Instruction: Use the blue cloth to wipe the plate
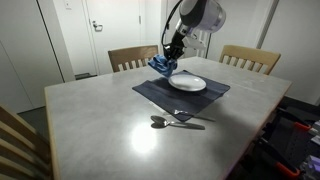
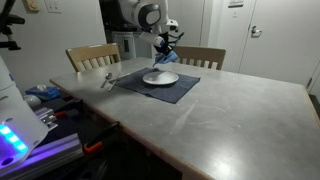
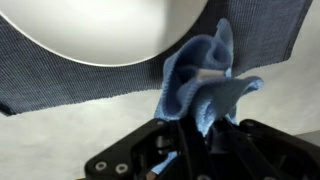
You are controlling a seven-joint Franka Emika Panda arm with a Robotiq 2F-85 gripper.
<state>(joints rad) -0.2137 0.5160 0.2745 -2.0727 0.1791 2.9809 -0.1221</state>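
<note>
A white plate [image 1: 188, 83] lies on a dark grey placemat [image 1: 160, 96] on the table; it also shows in the other exterior view [image 2: 160, 77] and at the top of the wrist view [image 3: 110, 30]. My gripper [image 1: 170, 58] is shut on a crumpled blue cloth [image 1: 161, 66] and holds it just above the placemat at the plate's edge. The cloth also shows in an exterior view [image 2: 163, 57] and bunched between the jaws in the wrist view [image 3: 205, 85]. The jaws [image 3: 195, 135] are partly hidden by the cloth.
A spoon and a fork [image 1: 175, 121] lie on the grey table [image 1: 90, 130] beside the placemat. Wooden chairs [image 1: 132, 58] stand along the far side, another [image 1: 250, 58] further along. Boxes and gear [image 2: 40, 110] sit next to the table.
</note>
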